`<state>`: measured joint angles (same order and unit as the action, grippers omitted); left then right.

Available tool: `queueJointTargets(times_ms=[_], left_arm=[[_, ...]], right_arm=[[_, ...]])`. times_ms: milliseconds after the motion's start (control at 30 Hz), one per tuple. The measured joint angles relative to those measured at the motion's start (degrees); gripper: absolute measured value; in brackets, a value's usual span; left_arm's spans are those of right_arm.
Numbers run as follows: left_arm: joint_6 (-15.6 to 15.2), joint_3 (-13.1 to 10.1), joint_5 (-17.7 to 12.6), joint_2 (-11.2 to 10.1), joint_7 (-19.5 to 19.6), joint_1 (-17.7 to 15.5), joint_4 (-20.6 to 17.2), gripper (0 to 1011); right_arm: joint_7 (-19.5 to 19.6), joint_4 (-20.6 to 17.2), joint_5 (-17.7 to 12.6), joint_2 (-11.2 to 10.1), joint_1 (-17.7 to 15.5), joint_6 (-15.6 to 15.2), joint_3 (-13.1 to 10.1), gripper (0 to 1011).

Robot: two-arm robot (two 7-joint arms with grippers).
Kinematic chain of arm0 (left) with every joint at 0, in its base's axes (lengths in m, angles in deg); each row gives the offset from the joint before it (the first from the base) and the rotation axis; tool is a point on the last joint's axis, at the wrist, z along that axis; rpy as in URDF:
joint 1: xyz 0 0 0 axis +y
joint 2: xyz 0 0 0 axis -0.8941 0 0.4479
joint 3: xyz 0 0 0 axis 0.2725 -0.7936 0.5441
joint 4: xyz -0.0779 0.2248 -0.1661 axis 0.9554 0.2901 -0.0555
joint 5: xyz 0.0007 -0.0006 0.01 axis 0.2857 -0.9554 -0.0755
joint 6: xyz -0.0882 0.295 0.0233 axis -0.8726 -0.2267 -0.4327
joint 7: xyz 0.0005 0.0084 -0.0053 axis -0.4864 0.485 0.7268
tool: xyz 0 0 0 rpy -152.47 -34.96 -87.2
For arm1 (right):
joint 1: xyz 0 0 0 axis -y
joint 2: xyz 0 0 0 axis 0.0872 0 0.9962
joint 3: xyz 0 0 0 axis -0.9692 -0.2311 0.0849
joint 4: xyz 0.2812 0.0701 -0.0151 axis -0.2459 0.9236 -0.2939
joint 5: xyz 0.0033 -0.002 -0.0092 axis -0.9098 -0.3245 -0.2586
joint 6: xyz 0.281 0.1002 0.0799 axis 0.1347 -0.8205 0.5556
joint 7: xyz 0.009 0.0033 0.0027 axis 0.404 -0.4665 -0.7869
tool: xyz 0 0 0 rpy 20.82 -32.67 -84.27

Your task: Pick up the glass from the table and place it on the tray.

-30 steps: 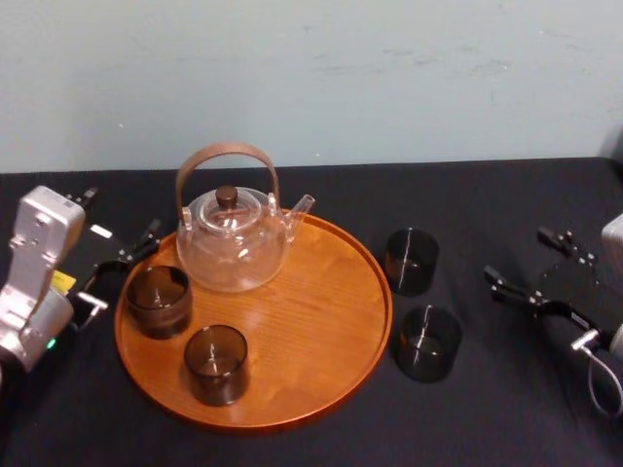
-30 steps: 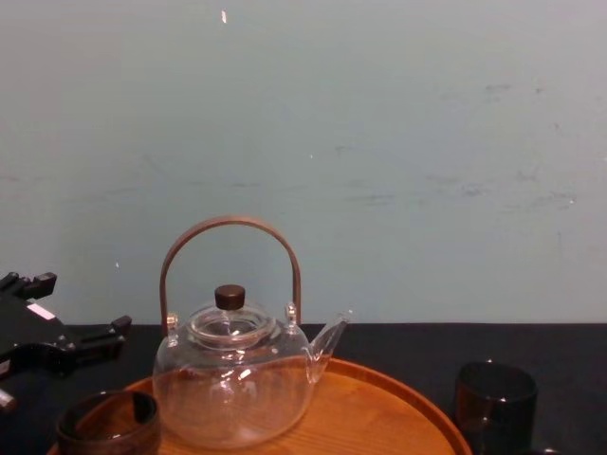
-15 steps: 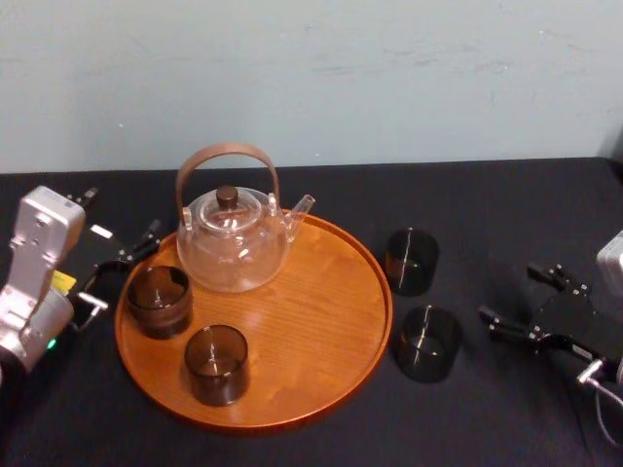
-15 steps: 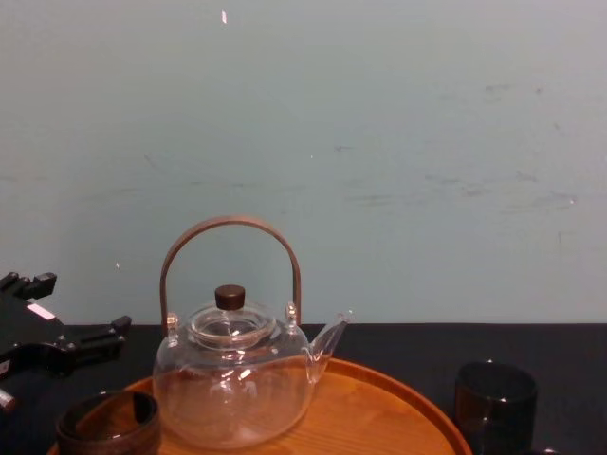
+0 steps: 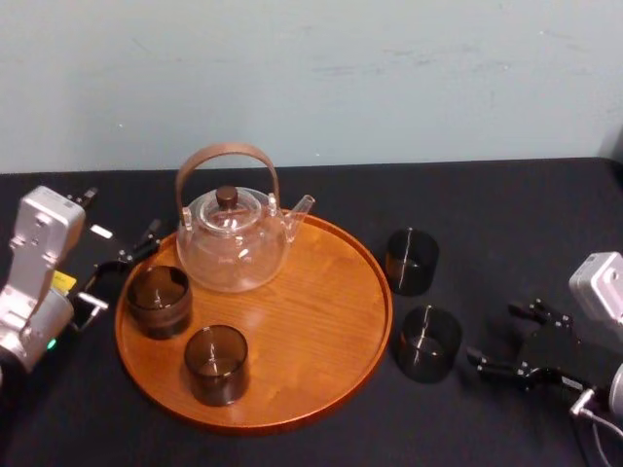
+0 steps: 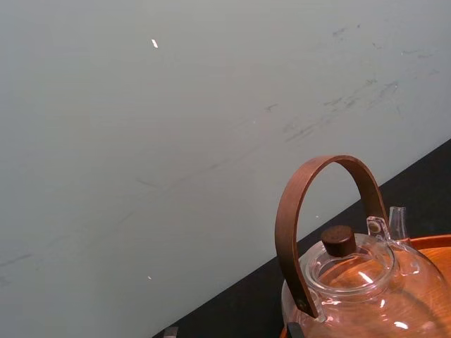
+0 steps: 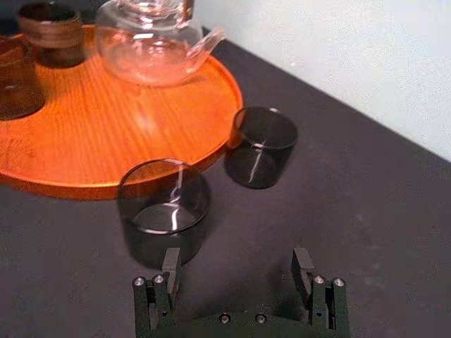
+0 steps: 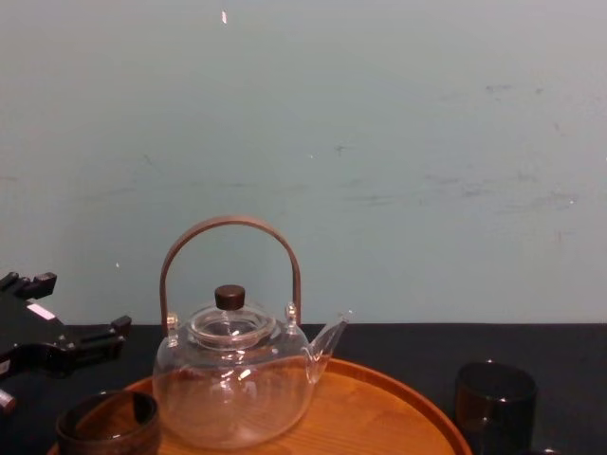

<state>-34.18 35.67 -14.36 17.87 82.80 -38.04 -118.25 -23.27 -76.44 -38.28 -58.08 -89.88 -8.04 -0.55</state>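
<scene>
Right gripper: mine, low over the table on my right side, pointing toward the tray; fingers set wide apart, nothing between them.
Right gripper, wrist view: both fingers stand open, with bare black cloth in the gap.
Near glass: dark, upright, on the table just off the tray's right rim. It is just beside my right gripper, on the side toward the tray.
Near glass, wrist view: it stands directly ahead of one fingertip, not in the gap between the two. I cannot tell whether that tip touches it.
Far glass: dark, upright, on the table beyond the near glass, also close to the tray's rim and apart from my gripper.
Tray: round, orange-brown wood, in the middle of the table.
Teapot: clear glass with a brown hoop handle, at the tray's far left.
Back tray glass: dark, upright, at the tray's left edge.
Front tray glass: dark, upright, nearer me on the tray.
Left gripper: idle at the tray's left, fingers apart, holding nothing.
</scene>
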Motion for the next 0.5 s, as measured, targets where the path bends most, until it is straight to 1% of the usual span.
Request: queueJointTargets(times_ms=[100,300,500], left_arm=[[0.0,0.0,0.0,0.0,0.0,0.0,0.0,1001],[0.0,0.0,0.0,0.0,0.0,0.0,0.0,1001],[0.0,0.0,0.0,0.0,0.0,0.0,0.0,1001]], right_arm=[[-0.98,-0.69,0.55,-0.1,-0.16,-1.3,0.24,1002],[-2.6,-1.42,1.33,-0.09,-0.11,-2.88,0.59,1002],[-4.36,-1.84,1.75,0.62,0.23,-3.96,0.79,1002]])
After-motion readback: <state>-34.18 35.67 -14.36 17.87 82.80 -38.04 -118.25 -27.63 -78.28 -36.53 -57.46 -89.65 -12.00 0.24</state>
